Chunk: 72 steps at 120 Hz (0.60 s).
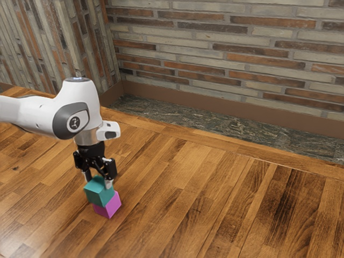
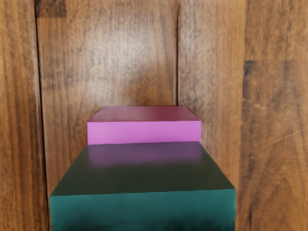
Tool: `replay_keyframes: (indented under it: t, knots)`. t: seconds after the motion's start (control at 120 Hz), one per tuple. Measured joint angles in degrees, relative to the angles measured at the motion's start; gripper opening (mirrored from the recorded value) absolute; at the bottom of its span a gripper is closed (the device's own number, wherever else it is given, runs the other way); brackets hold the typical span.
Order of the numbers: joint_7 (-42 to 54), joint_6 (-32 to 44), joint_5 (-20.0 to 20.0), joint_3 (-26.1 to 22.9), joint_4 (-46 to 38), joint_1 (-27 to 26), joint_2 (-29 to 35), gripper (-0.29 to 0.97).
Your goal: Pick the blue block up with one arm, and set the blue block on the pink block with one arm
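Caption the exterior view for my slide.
Black two-finger gripper holds a blue-green cube over a pink cube on the wooden table.

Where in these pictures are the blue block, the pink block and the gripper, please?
blue block (image 1: 98,192): exterior view, on its side face.
pink block (image 2: 144,132): wrist view, on its bright side face.
gripper (image 1: 100,180): exterior view, midway between the tips of the fingers.
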State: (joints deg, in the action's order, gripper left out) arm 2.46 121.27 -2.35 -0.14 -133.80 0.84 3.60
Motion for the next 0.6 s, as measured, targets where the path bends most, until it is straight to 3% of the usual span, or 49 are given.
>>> replay_keyframes:
  t: [0.283, 0.442, 0.508, 0.6]
  knots:
    - [1.15, -2.0, -0.02, -0.22, 0.1, 0.2, 8.18, 0.65]
    - [3.62, -6.54, 0.01, -3.34, 1.08, -0.22, 13.3, 0.67]
    - [6.3, -9.66, -0.13, -5.35, 5.95, -0.61, 13.18, 0.67]
    - [9.68, -16.23, 0.26, -13.7, 20.24, -1.07, 8.14, 0.67]
